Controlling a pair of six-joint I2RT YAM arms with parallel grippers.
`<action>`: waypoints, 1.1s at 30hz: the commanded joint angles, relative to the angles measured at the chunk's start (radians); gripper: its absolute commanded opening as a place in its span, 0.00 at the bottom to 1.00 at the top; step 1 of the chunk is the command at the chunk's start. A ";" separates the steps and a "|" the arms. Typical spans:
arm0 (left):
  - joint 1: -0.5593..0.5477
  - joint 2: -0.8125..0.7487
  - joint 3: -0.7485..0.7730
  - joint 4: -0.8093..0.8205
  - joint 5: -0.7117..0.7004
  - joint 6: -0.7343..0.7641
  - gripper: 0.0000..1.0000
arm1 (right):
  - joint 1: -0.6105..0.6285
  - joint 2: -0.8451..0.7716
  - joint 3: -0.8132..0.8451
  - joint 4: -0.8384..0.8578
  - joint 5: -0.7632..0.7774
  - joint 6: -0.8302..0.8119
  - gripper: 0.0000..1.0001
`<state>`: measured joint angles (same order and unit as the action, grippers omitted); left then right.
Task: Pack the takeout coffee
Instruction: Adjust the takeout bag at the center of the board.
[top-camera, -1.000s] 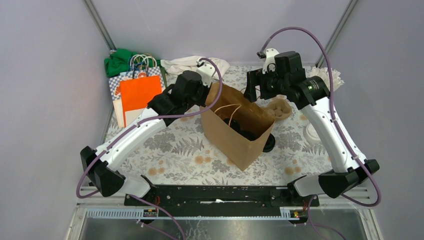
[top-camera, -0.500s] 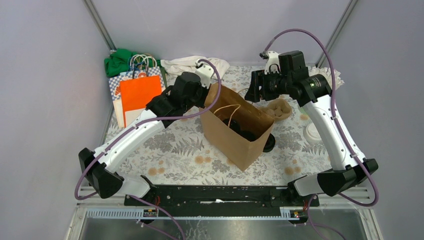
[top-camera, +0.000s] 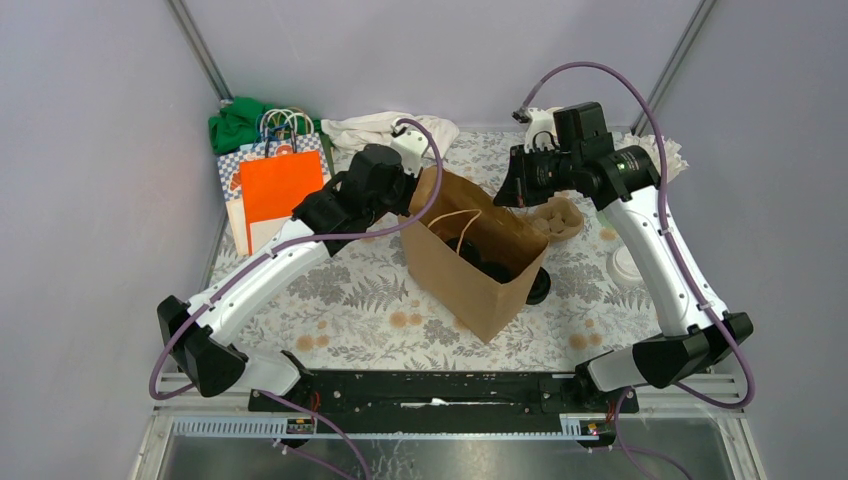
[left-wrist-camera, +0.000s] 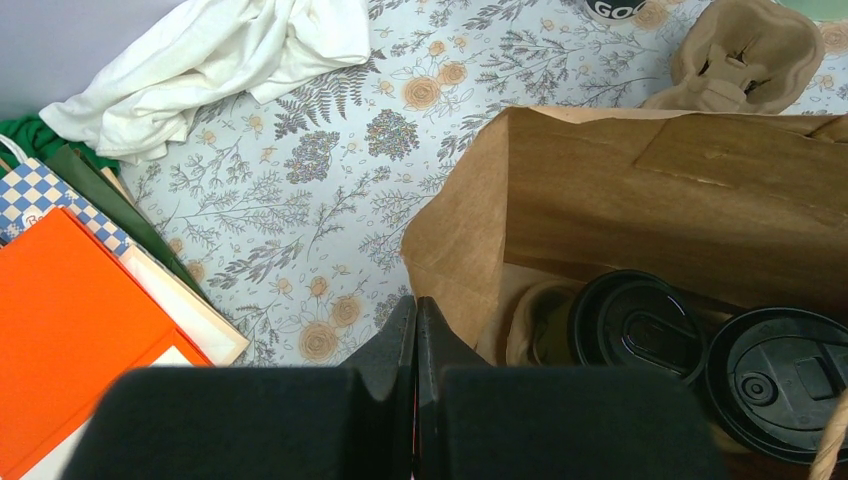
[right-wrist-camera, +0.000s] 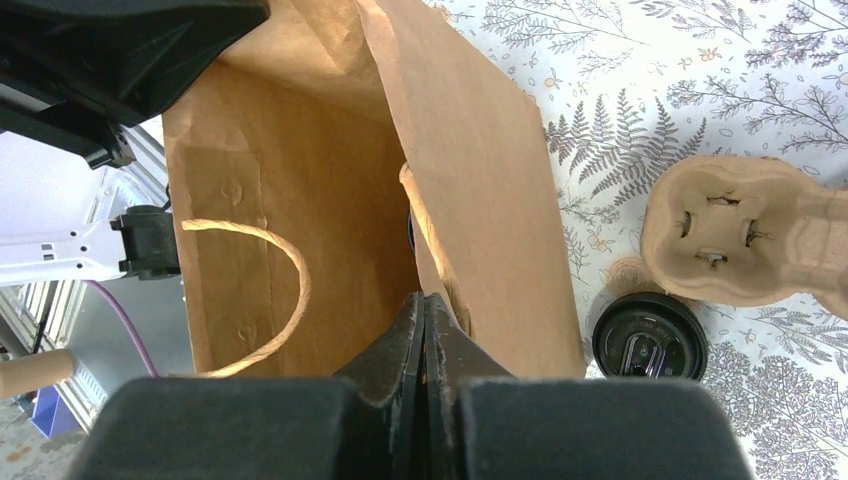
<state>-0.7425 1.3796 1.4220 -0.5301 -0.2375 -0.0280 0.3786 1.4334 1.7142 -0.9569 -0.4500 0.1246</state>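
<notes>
Bright, even light all round, no glare; the brown paper bag (top-camera: 468, 282) is dim inside, and both wrist views blur along their bottom edge.

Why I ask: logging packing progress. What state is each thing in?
bag: upright, open
cups in bag: two show, lidded
cup beside bag: lidded, not packed
carrier: empty where visible
left gripper: shut on bag rim
right gripper: shut on bag rim

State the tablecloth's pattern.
The tablecloth has grey ferns and tan flowers on white, clearest in the left wrist view.
</notes>
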 joint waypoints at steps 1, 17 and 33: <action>-0.005 -0.018 0.004 -0.005 -0.024 -0.015 0.00 | -0.001 -0.005 0.041 -0.003 -0.051 -0.024 0.00; -0.004 0.005 0.043 0.033 -0.096 -0.025 0.00 | 0.083 -0.036 0.045 0.039 -0.038 -0.079 0.00; -0.004 0.008 0.041 0.053 -0.117 -0.031 0.00 | 0.125 -0.013 0.123 -0.004 -0.022 -0.106 0.00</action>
<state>-0.7460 1.3830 1.4250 -0.5205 -0.3172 -0.0544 0.4919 1.4357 1.8271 -0.9592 -0.4721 0.0372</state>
